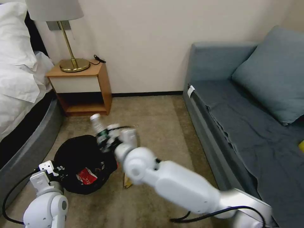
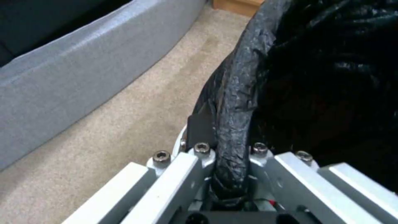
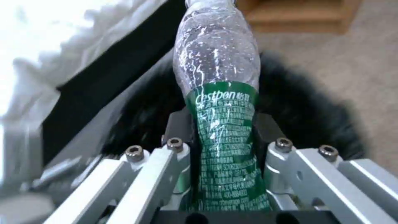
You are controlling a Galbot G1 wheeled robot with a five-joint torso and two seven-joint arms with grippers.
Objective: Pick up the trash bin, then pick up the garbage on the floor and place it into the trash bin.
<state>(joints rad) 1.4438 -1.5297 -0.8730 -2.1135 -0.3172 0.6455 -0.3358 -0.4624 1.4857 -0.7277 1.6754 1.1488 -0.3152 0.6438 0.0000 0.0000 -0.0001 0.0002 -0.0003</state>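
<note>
Head view: you've got the trash bin [image 1: 83,164] low at the robot's left, beside the bed [image 1: 22,95]. Left gripper [image 1: 52,169] sits at its near-left rim. A red-and-white wrapper [image 1: 86,176] lies inside the black liner. Right gripper [image 1: 106,139] is at the bin's far rim w/ the bottle [image 1: 98,126], cap pointing up and away. A gold-brown wrapper [image 1: 127,182] lies on the carpet [image 1: 152,126] just right of the bin, partly hidden by the right arm.
Left wrist view: fingers [image 2: 199,127] pinched tight on the bag-covered rim; bin held.
Right wrist view: fingers [image 3: 265,130] clamped on the bottle's green label, clear upper half sticking out, black liner below and beyond.
Step, as I read it: bin pickup done; you're mid-drop w/ the bottle.
Next move needs: bottle centred over the opening before the fingers spread, bin held steady. Gold-brown wrapper remains on the floor.
</note>
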